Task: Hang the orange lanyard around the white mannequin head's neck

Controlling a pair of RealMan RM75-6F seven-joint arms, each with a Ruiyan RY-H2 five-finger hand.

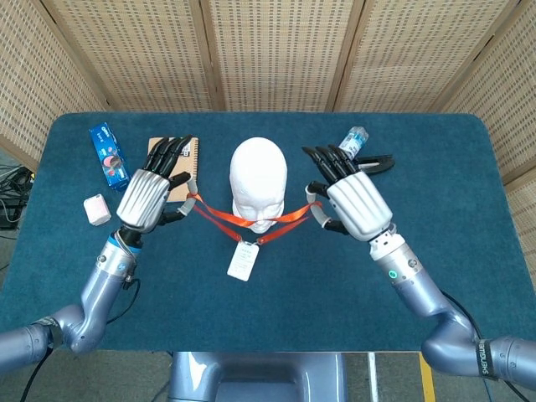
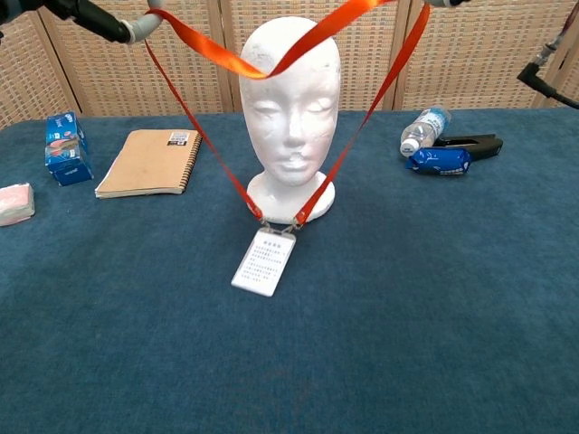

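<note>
The white mannequin head [image 2: 289, 99] stands upright at the table's middle, facing me. My left hand [image 1: 151, 197] and right hand [image 1: 352, 199] are raised on either side of it, each holding one side of the orange lanyard [image 2: 271, 56] on its fingers. The lanyard's upper strap sags across the forehead in the chest view, and the two sides run down in a V in front of the face. Its white badge [image 2: 264, 260] dangles tilted in front of the head's base. In the chest view only fingers [image 2: 99, 18] of both hands show at the top edge.
A tan spiral notebook [image 2: 149, 161], a blue packet [image 2: 65, 145] and a small pink block [image 2: 14, 202] lie to the left. A water bottle [image 2: 423, 128], a blue wrapper [image 2: 438, 161] and a black tool [image 2: 469, 143] lie to the right. Woven screens stand behind the table.
</note>
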